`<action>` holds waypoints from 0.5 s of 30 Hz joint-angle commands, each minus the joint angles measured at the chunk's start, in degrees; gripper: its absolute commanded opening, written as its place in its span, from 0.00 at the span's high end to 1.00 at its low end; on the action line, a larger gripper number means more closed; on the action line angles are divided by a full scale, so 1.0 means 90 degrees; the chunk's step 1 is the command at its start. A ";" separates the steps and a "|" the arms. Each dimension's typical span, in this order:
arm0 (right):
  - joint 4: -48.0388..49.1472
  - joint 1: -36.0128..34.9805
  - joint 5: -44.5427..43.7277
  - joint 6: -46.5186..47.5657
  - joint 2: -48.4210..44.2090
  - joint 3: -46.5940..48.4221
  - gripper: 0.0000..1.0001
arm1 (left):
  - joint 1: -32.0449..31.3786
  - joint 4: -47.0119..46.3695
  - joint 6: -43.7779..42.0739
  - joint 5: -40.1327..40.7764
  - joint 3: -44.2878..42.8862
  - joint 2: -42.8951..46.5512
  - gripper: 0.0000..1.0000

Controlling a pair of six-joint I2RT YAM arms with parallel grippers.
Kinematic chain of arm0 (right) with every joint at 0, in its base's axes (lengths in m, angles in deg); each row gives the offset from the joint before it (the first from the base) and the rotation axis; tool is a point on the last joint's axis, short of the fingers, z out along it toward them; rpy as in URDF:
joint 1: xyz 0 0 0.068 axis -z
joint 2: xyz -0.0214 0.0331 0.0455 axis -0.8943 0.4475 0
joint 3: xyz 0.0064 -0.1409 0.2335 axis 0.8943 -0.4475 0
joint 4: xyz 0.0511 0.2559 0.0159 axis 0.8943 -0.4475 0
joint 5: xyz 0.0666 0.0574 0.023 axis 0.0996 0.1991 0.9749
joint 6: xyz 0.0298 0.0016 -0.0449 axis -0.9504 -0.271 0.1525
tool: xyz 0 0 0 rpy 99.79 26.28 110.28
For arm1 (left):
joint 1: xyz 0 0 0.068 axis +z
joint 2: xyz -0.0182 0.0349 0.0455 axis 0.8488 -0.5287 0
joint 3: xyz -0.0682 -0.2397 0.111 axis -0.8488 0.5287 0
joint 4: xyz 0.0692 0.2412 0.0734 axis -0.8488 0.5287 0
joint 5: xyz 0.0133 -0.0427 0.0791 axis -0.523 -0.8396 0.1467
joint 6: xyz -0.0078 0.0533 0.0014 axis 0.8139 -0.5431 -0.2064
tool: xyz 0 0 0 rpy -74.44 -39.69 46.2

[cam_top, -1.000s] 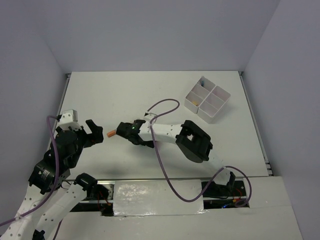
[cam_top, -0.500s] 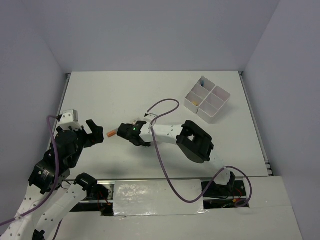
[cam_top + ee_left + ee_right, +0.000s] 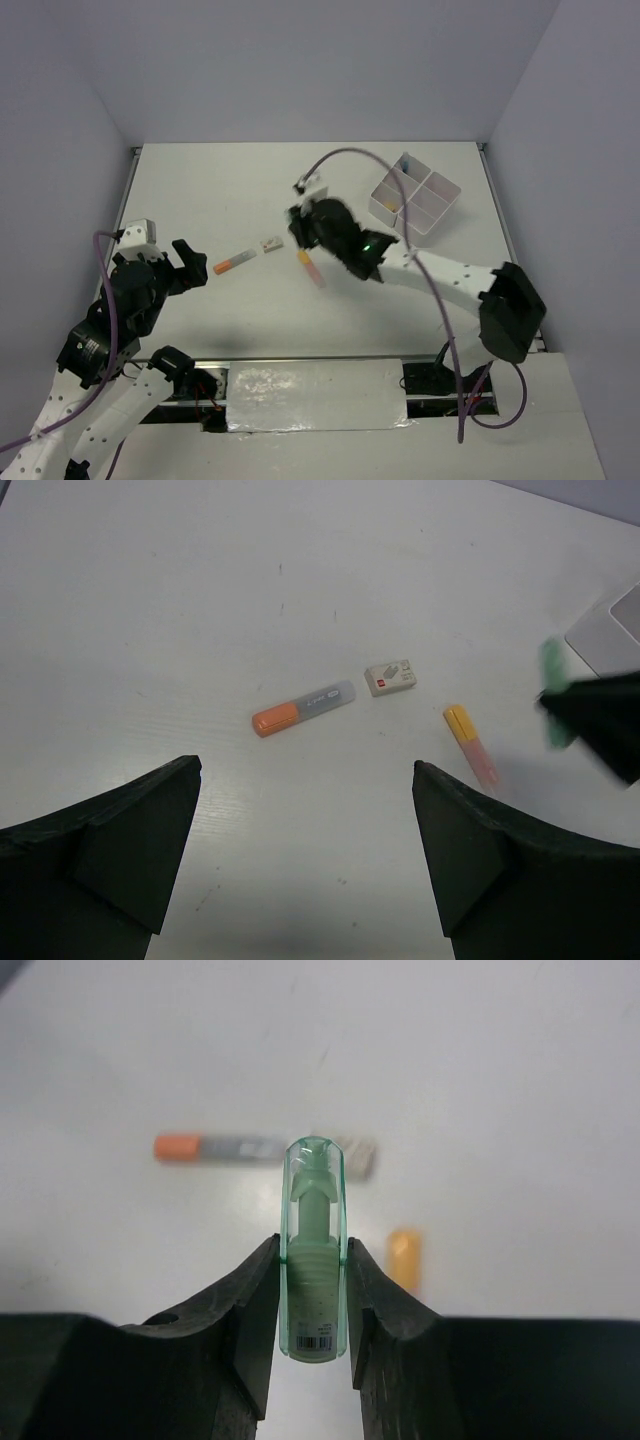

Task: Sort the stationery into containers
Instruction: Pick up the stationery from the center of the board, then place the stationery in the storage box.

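left arm sits folded, jaws spread wide; right arm reaches forward, jaws pinched narrow.

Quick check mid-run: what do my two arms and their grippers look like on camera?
Both arms: white links, black joints. The left gripper and right gripper have black wedge-shaped fingers. A purple cable loops along each arm; a small green light glows on the right arm.

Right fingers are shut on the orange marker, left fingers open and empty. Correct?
No. The right fingers hold the green marker, per the right wrist view; the orange marker lies loose on the table. The left fingers are open and empty.
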 commanded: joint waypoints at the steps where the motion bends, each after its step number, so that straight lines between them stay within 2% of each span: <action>1: 0.0622 0.1832 0.1738 0.3327 -0.0809 0.0125 1.00 | -0.0022 -0.0321 -0.0081 -0.0044 -0.0072 0.0123 0.01; 4: -0.0188 0.3183 0.3127 0.4694 -0.0986 0.0485 1.00 | -0.0012 -0.0340 -0.0101 -0.0054 -0.0072 0.0162 0.01; 5: -0.0424 0.3768 0.3161 0.5181 -0.0976 0.0622 1.00 | -0.0022 -0.0341 -0.0101 -0.0054 -0.0072 0.0191 0.01; 6: -0.0813 0.3996 0.3162 0.5408 -0.0976 0.0865 1.00 | -0.0022 -0.0341 -0.0091 -0.0054 -0.0062 0.0191 0.01; 8: -0.0856 0.4329 0.2861 0.6138 -0.0986 0.0936 1.00 | -0.0022 -0.0350 -0.0110 -0.0083 -0.0062 0.0201 0.01; 11: -0.1061 0.4866 0.3063 0.7174 -0.0840 0.0926 1.00 | -0.0022 -0.0418 -0.0169 -0.0220 -0.0042 0.0172 0.01; 14: -0.1207 0.5315 0.3345 0.7460 -0.0635 0.1053 1.00 | -0.0022 -0.0428 -0.0227 -0.0308 -0.0052 0.0104 0.01; 15: -0.0908 0.5529 0.3338 0.7451 -0.0615 0.0947 1.00 | -0.0022 -0.0438 -0.0237 -0.0327 -0.0042 0.0084 0.01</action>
